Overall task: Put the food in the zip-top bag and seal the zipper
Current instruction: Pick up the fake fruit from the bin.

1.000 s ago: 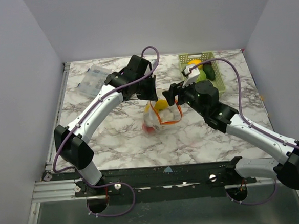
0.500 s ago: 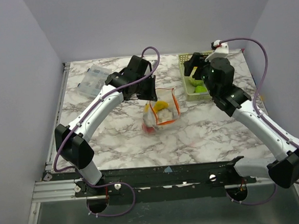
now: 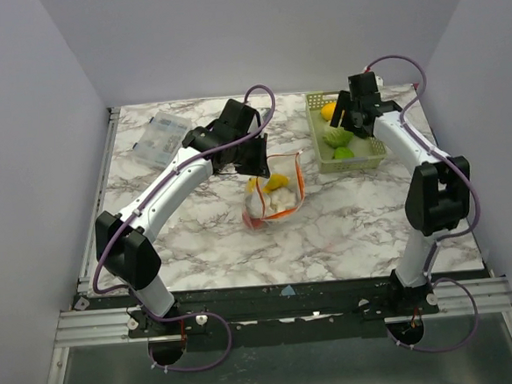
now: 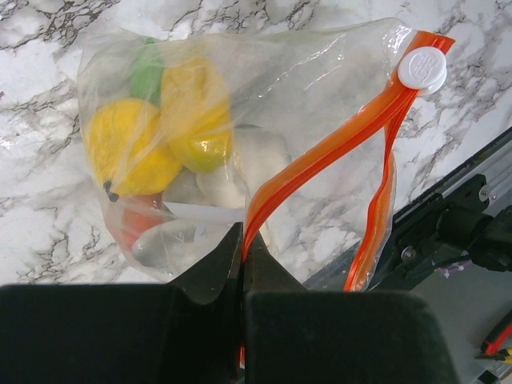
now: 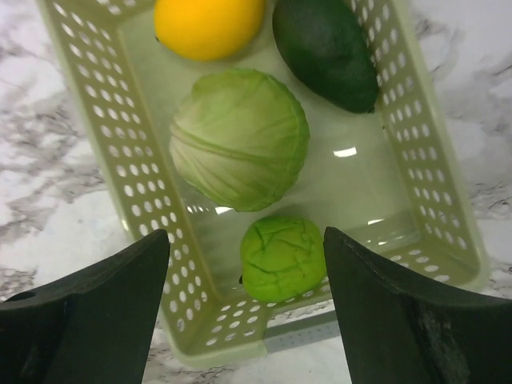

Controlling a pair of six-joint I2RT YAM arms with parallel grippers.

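- Pinches the zipper [image 4: 320, 152] with the left gripper [image 4: 242, 264], fingers squeezed tight together on the orange strip.
- Holds the zip-top bag [image 4: 304, 104] by that strip, mouth gaping, near the middle of the table.
- Shows through the clear plastic two yellow fruits [image 4: 128, 152], a white garlic bulb [image 4: 256, 156], something red-orange [image 4: 136, 228] and a bit of green [image 4: 148, 76].
- Hangs the right gripper [image 5: 248, 272] spread wide over the pale green basket [image 5: 104, 136], with nothing in its grasp.
- Holds in that basket a pale cabbage [image 5: 240, 136], a small green ball [image 5: 282, 254], a dark green piece [image 5: 324, 52] and an orange-yellow fruit [image 5: 208, 24].
- Rests all of it on a white marble table [image 3: 207, 239] with grey veins, the basket by the far right corner and a clear box [image 3: 157, 137] by the far left.
- Closes in the table with plain pale walls [image 3: 254, 34] on three sides, plus a metal rail [image 3: 247, 314] along the near edge.
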